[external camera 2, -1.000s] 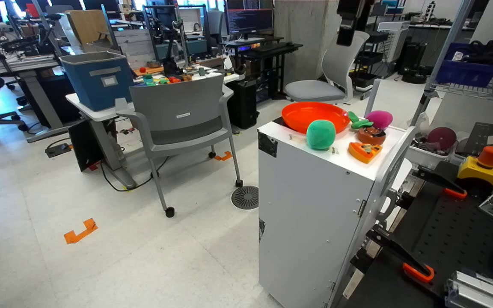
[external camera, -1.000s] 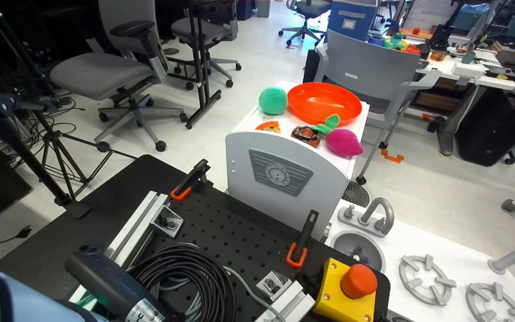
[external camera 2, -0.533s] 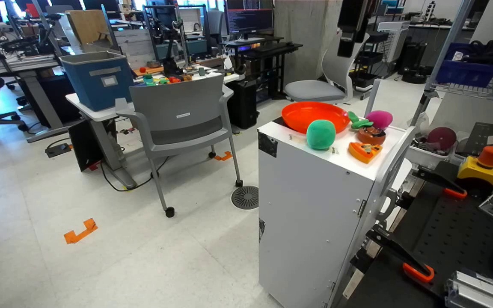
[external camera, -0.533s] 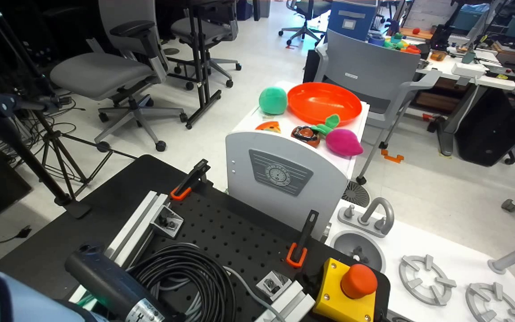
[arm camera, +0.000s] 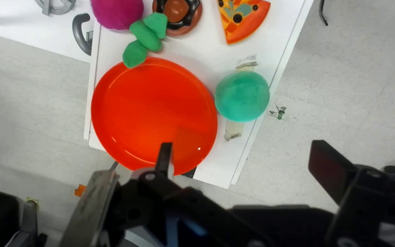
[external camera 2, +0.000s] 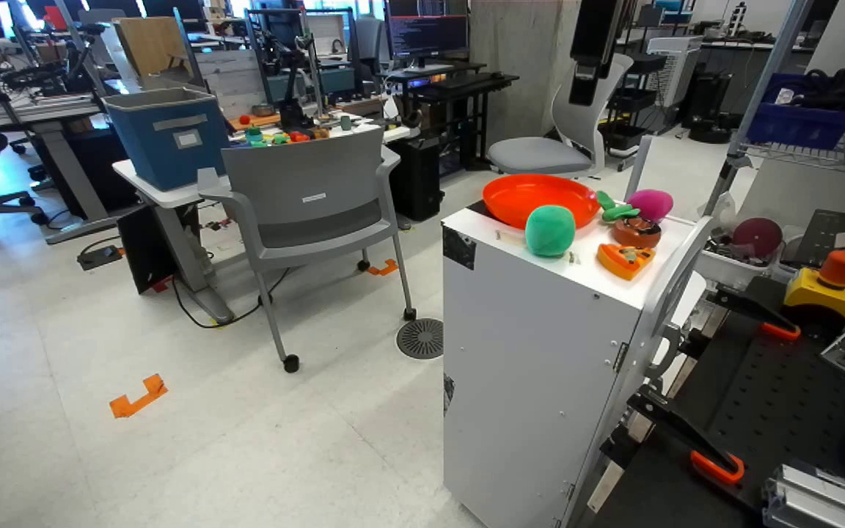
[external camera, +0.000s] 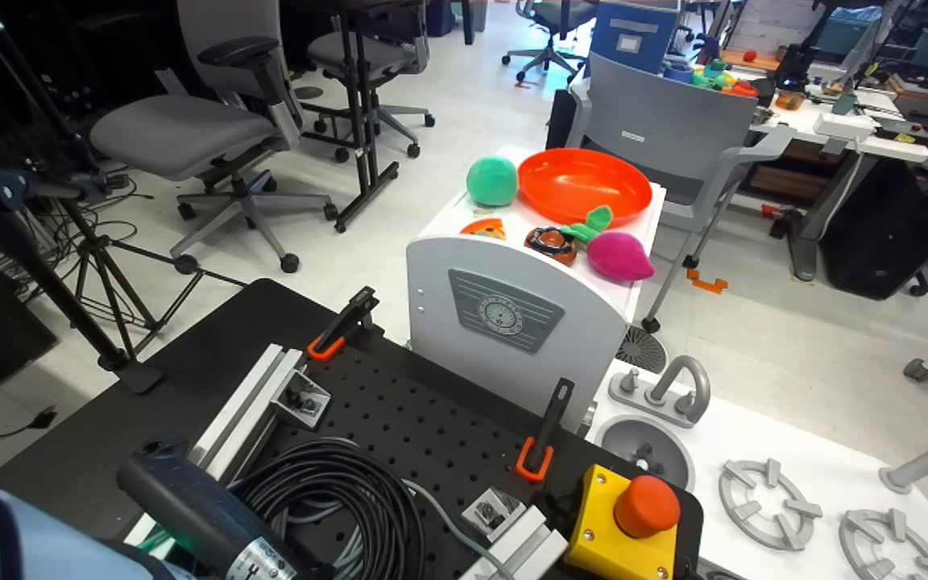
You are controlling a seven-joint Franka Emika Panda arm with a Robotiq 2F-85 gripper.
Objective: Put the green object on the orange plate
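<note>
Green ball (arm camera: 242, 96) on cabinet (arm camera: 214, 169), just beside orange plate (arm camera: 153, 109).
End effector (arm camera: 242, 151) above, jaws wide apart (ball-to-plate contact unclear).

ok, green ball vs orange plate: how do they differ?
Color: the green ball is teal, the orange plate bright orange-red.
Shape: the ball is rounded, the plate shallow with a raised rim.
Size: the plate is much wider than the ball.
Shared: both look plain and sit on the same white cabinet top.
</note>
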